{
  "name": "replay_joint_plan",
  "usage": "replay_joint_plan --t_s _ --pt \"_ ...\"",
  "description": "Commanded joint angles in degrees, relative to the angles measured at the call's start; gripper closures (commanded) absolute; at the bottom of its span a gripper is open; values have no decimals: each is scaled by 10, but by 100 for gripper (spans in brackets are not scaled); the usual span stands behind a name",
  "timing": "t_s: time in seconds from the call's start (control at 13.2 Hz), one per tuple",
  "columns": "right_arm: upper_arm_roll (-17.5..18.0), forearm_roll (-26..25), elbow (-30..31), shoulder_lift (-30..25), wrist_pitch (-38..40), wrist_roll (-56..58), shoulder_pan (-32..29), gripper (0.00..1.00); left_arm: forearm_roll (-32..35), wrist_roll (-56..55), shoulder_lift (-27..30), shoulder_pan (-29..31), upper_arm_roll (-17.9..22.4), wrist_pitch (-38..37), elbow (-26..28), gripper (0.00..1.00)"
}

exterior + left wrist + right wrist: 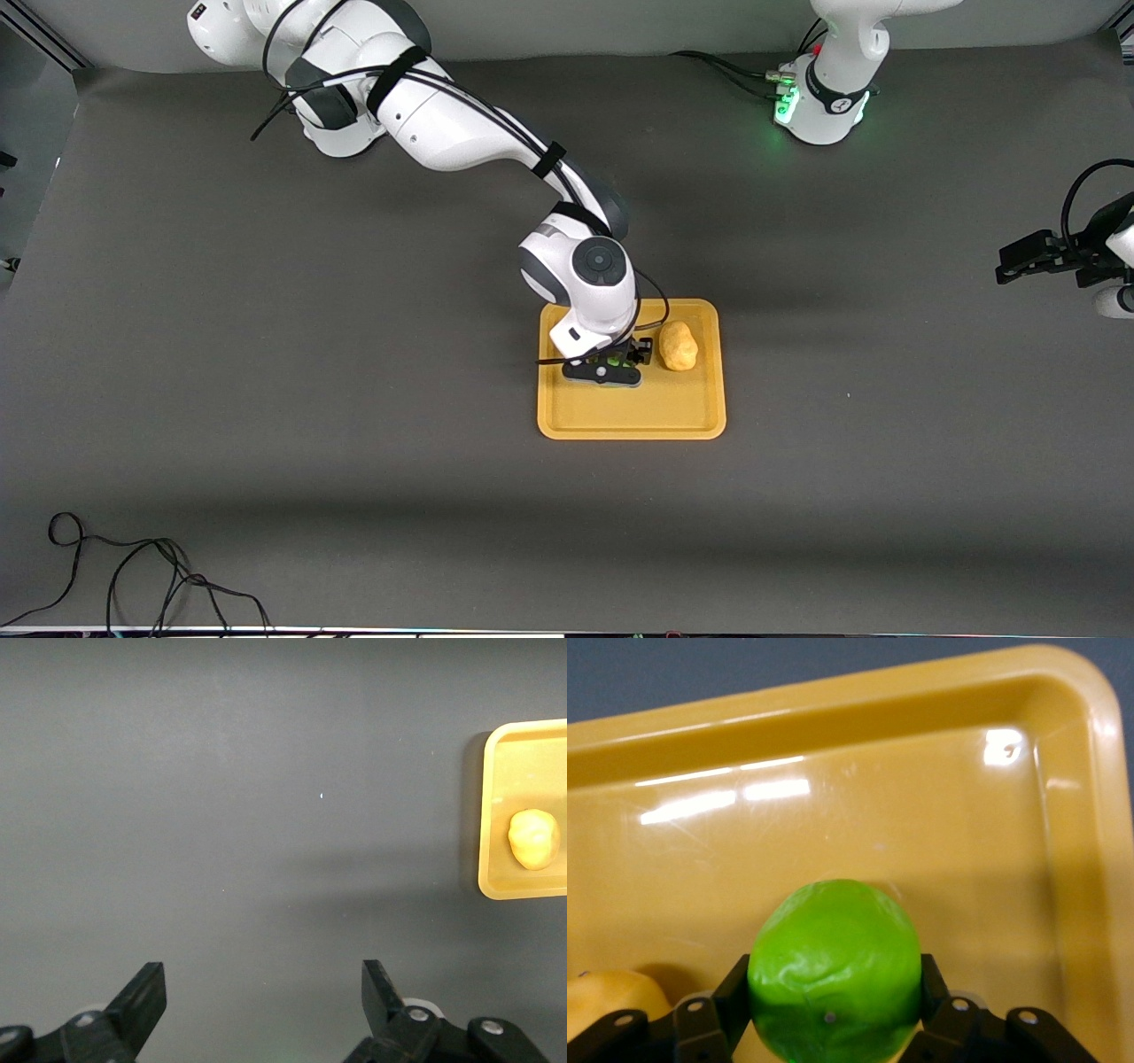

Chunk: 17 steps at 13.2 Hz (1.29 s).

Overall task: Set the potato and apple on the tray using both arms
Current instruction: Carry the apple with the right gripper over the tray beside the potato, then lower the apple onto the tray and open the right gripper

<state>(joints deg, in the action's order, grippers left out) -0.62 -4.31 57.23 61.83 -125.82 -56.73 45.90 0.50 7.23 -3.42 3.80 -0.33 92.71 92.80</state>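
- Apple: clamped between the two fingers of the right gripper, low over the tray, beside the potato.
- Potato: already lying on the tray, toward the left arm's end of it, apart from the rim.
- Tray: resting flat mid-counter, most of its floor bare.
- Left gripper: spread wide and empty, parked over bare counter well off toward the left arm's end; waiting.
- Step in hand, as judged: setting down the apple, the last item outstanding.
- Next move, as judged: lowering until the fruit touches the tray floor, opening the fingers gently, lifting straight up.
- Care needed: round fruit likely to roll, so a low release; keeping clear of the potato just beside.
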Motion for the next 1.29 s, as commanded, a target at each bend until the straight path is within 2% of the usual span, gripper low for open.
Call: replay_joint_plan --t_s 0.0,0.15,0.3,0.53,0.61,0.68,1.06,1.22 --pt "-5 -22 -19 10 1 -14 2 55 4 -5 0 0 -2 3 -2 2" --pt "-4 -21 -19 10 1 -15 2 55 5 -5 1 -5 -4 1 -2 2" --pt "-3 -19 -19 10 0 -17 1 13 11 -6 2 -6 -6 -1 -3 2" --pt "-3 -17 -21 -3 20 -17 0 8 13 -6 4 -6 -6 -4 -3 2" --pt "-2 -17 -26 -14 42 -17 0 0 13 -6 5 -6 -6 -5 -3 2" --pt "-2 -16 -26 -35 65 -17 -1 0 13 -6 5 -6 -6 -5 -3 2" --pt "-3 1 -21 -177 238 -3 -54 0 13 -6 6 -6 -6 -5 -2 2" --pt "-4 11 -17 -232 296 70 -85 0 13 -6 6 -6 -6 -4 -2 2"
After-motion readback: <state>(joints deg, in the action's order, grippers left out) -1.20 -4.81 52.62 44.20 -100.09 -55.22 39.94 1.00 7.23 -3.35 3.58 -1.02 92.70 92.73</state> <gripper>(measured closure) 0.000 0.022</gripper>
